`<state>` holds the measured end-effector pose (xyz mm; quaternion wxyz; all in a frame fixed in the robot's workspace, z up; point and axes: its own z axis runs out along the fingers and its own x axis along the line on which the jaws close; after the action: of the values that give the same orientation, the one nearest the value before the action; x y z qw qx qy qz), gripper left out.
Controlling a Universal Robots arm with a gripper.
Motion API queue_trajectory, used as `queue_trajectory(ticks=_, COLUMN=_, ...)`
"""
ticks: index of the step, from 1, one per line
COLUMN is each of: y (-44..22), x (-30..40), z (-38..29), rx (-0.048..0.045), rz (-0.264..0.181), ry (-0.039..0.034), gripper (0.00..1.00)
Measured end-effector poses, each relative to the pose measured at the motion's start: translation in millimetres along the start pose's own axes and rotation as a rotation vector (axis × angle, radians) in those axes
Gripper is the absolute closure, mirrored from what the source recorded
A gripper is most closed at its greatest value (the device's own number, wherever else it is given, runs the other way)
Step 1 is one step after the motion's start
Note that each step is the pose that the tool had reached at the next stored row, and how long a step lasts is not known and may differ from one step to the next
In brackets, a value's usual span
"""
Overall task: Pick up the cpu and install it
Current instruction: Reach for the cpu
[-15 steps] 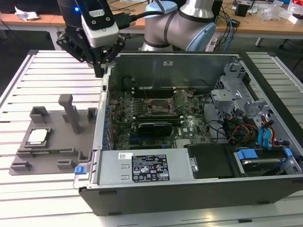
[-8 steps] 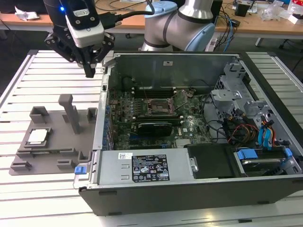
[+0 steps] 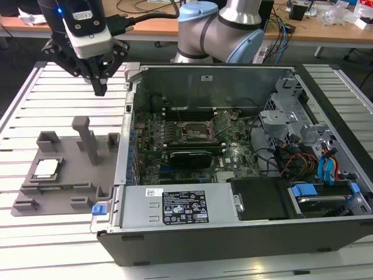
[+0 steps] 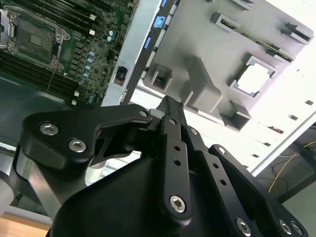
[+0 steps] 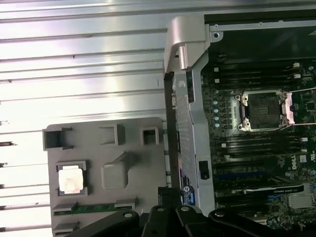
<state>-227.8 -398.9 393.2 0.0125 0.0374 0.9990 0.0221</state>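
Computer case (image 3: 233, 216) sits open at the front of the worktop (image 3: 35, 111). Beside it the claw (image 3: 100, 87) hangs in the air, pinched shut with nothing in it. The shiny cpu (image 3: 46, 168) lies flat in a pocket of the grey tray (image 3: 64, 193), well apart from the claw and outside the case.

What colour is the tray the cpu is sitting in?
The tray is plain grey, clearest in the first wrist view.

The Dell logo is legible, but not the small print on the white label (image 3: 184, 206).
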Motion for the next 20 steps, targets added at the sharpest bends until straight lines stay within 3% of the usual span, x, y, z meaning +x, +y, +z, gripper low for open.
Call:
queue_trajectory(ticks=6, y=-1.1, x=15.3, z=-0.4, rx=0.0000, rz=0.000, ry=0.0000, gripper=0.89)
queue_trajectory(ticks=10, y=-2.2, x=29.7, z=-0.8, rx=0.0000, rz=0.000, ry=0.0000, gripper=0.89)
queue_trajectory(ticks=20, y=-3.6, x=48.7, z=-1.2, rx=0.0000, rz=0.000, ry=0.0000, gripper=0.89)
